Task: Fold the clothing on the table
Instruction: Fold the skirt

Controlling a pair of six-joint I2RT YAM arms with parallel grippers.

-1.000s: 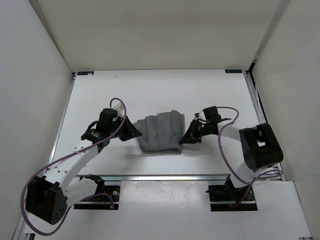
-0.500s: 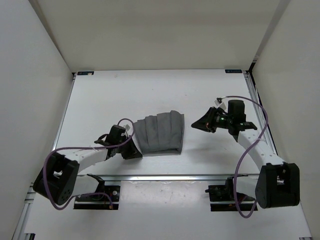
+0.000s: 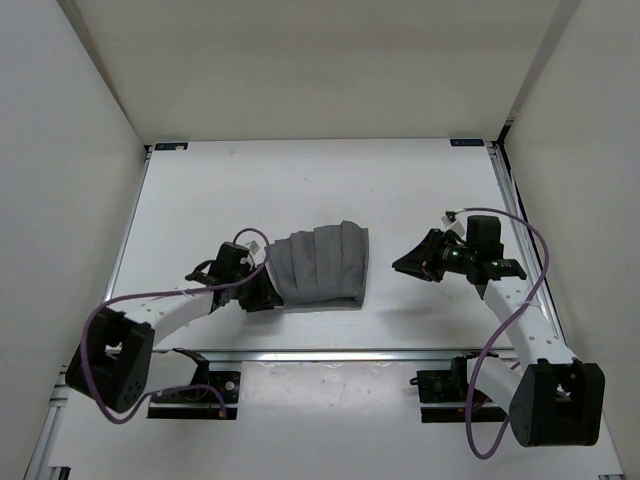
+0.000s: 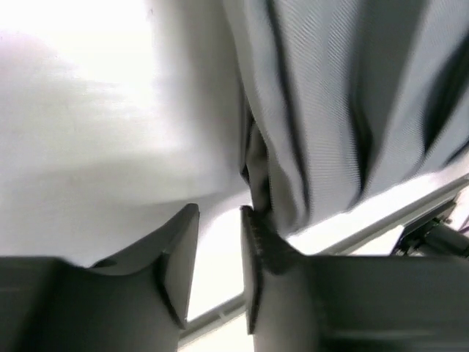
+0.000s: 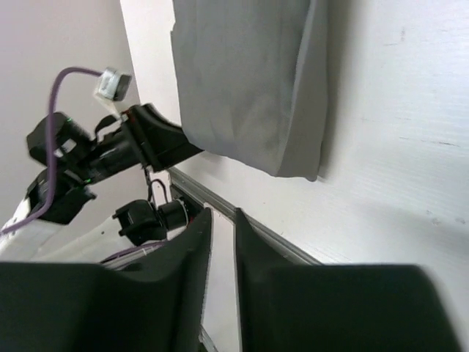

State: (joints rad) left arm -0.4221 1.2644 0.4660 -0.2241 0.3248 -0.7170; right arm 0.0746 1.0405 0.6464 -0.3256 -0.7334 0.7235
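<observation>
1. The clothing, a grey pleated garment, lies near the middle of the table, closer to the front edge than to the far one. It forms a compact block, with the pleats running away from the arms and fanning slightly.
2. The left gripper sits low at the garment's near-left corner. In the left wrist view its jaws stand parted, with white table showing through the gap and no cloth between them, so the tool is released. A folded edge of the cloth lies at the tip of one finger. Whether it touches cannot be confirmed.
3. The right gripper stands to the right of the garment and points toward it, with bare table between the two. Its jaws show a narrow gap, and it is empty and not gripping anything.
4. In the right wrist view the garment's near-right corner shows a doubled, layered edge lying flat on the surface.
5. That view also shows the left arm, with its purple cable, at the garment's opposite corner.
6. The front rail runs just short of the arm bases, and the garment lies clear of it.
</observation>
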